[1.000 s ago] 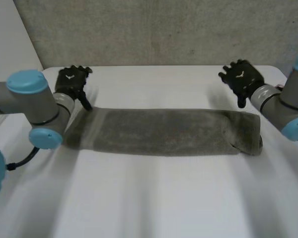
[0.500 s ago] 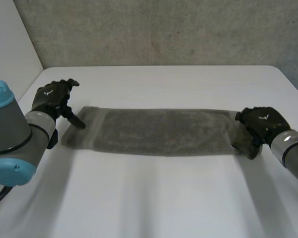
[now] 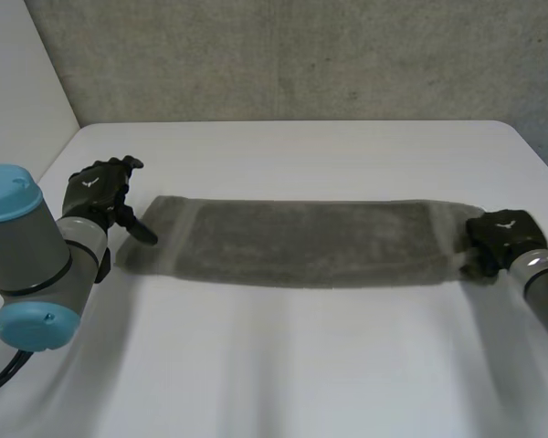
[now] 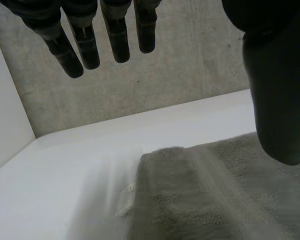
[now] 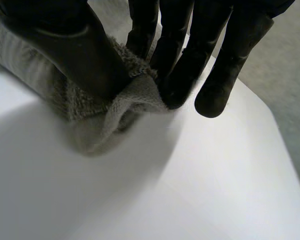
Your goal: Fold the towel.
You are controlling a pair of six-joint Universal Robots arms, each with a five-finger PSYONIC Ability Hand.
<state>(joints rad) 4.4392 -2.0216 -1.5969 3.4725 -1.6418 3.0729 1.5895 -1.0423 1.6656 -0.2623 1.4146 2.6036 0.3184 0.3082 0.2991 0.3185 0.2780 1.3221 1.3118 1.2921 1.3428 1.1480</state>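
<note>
One white table, bearing across its middle a long grey towel, laid flat as a narrow band from side to side. Probably best folded by gripping both short ends firmly, lifting evenly, then carrying one end over onto the other with edges matched. Looks thick and looped, with a smoother woven stripe near each end. Left hand spread just above the left end, holding nothing. Right hand pinching the bunched right-end corner between thumb and fingers.

This looks like a bare robot test bench in a lab. A plain white table stands against a rough grey wall, with a white side panel.
</note>
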